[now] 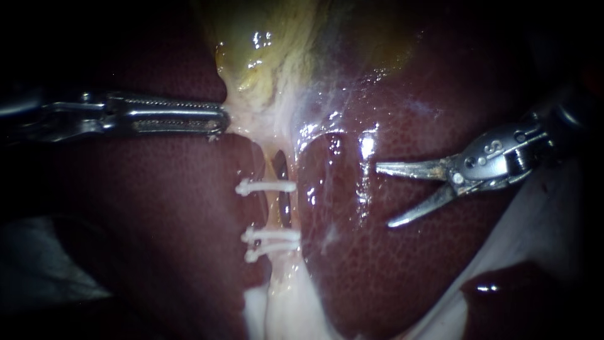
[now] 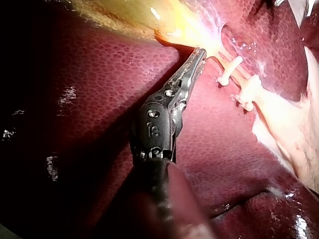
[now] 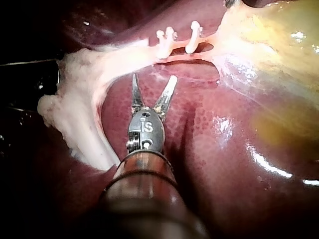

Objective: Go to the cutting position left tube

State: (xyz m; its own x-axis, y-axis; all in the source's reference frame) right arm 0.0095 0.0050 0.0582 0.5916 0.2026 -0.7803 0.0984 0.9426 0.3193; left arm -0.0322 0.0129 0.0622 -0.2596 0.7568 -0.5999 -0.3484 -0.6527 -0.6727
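The left instrument (image 1: 223, 119) has its hand closed on the pale neck of the gallbladder (image 1: 264, 56) while the right instrument (image 1: 384, 195), hand open, hovers over the liver (image 1: 390, 264) just right of the tube (image 1: 272, 211), which carries three white clips (image 1: 264, 187).

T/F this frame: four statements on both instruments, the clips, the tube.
1. Right instrument has its slim curved metal jaws open. True.
2. Those jaws touch the clipped pale tube. False: they are over the dark red liver, apart from the tube.
3. Three white plastic clips sit across the tube. True.
4. Left instrument holds a clip. False: its serrated jaws are shut on pale tissue below the yellowish gallbladder.
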